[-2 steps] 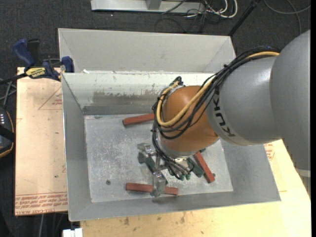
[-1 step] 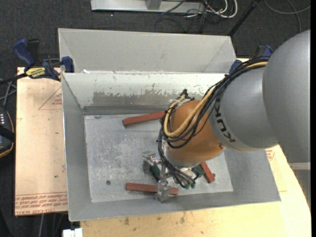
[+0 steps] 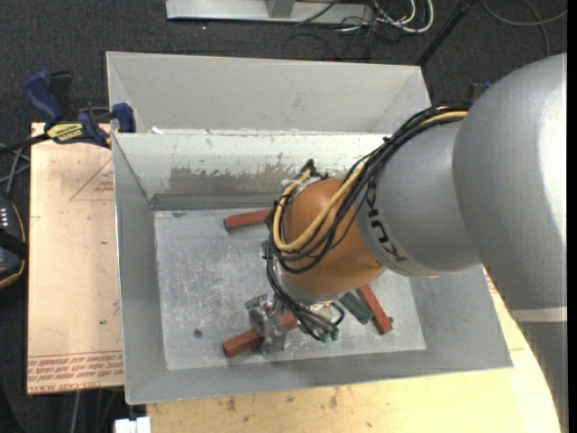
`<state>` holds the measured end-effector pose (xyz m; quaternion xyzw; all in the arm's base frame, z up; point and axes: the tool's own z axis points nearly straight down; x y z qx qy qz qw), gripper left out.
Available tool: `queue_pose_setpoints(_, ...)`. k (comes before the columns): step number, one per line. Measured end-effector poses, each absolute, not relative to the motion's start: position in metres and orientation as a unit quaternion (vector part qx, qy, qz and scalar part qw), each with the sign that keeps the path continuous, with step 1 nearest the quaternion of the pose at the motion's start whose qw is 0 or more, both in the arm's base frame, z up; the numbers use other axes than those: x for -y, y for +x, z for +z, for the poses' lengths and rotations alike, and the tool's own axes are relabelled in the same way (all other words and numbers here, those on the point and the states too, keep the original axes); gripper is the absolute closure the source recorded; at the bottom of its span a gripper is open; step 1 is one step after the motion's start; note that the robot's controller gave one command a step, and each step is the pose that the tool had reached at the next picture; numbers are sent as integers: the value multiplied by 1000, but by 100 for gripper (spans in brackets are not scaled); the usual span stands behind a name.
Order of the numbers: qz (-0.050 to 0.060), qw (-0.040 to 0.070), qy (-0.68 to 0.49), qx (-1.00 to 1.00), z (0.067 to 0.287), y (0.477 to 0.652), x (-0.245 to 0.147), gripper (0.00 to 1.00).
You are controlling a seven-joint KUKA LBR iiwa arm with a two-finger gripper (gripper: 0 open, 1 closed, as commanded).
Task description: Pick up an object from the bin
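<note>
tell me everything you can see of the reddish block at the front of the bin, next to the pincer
The reddish block is a small, matte, red-brown bar with squared edges; its material is unclear. It lies flat on the grey bin floor, close to the front wall, with its long axis slanting so the left end sits nearer the front. Its right end runs in under the pincer and is hidden there, so whether the two touch cannot be judged. Nothing else touches its visible part.
</note>
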<state>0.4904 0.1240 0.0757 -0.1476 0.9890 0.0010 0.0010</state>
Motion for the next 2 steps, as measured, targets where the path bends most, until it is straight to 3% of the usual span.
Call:
queue_pose_setpoints(1, 1, 1, -147, -989, 76, 490, -124, 100)
queue_pose_setpoints(2, 1, 4, -157, -988, 277, 493, -139, 100)
